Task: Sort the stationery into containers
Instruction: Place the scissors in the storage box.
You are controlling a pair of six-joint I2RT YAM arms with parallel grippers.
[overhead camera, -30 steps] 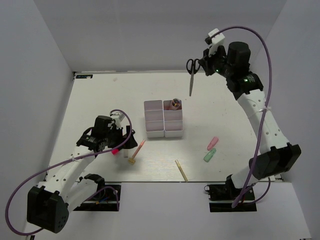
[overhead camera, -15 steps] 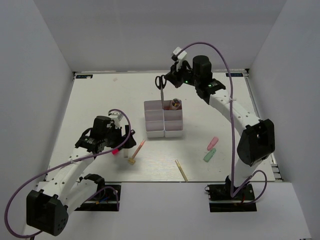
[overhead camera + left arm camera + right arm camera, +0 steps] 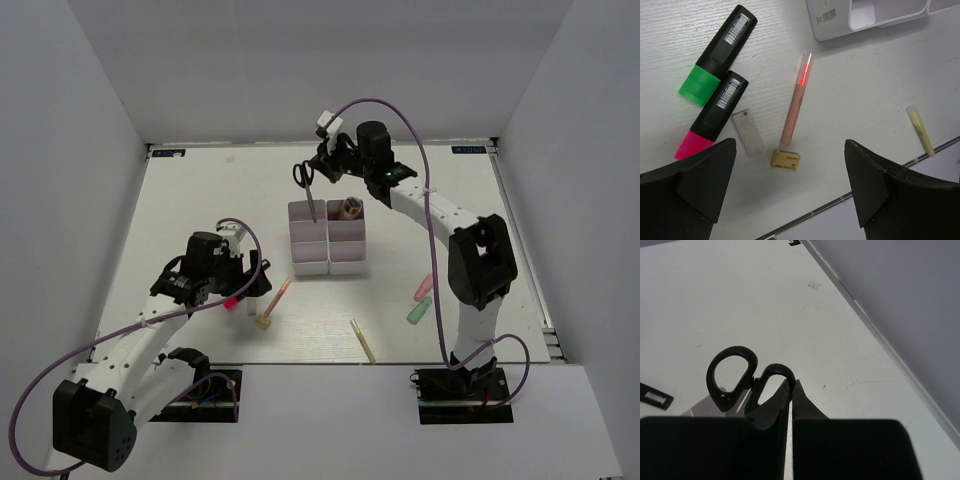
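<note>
White table [image 3: 200,200], plain white walls on three sides.

Nearest the arm bases: tan pencil [image 3: 362,341] lay alone by the front edge. To its right, mint-green marker [image 3: 419,311] and pink marker [image 3: 426,286] lay close together, well apart from the bins [image 3: 327,238]. None of these was sorted yet.

Left gripper [image 3: 790,150] hung over a loose cluster with its jaws spread wide and nothing between them. Below it were the pink pencil [image 3: 796,100], small tan piece [image 3: 785,159], grey tag [image 3: 748,131], magenta marker [image 3: 712,115] and green marker [image 3: 717,55]. The tan piece and the pencil's near end sat roughly centred between the fingers. Judged: the arm was staged for a pick there, with the wide opening leaving room either side.

Mid-table: the bins stood in two columns of three. The far-right compartment held a small brownish item [image 3: 350,207] that I could not identify. No contents were made out in the others.

Farthest: right gripper [image 3: 791,395] was clenched on the scissors [image 3: 308,195] at the handle loops, blades hanging point-down. The tip lined up with the far-left compartment; I could not tell whether it was inside or just above the rim. Judged: the handle grip lets the blades enter the narrow bin upright, since the scissors look too long to lie flat in it.
</note>
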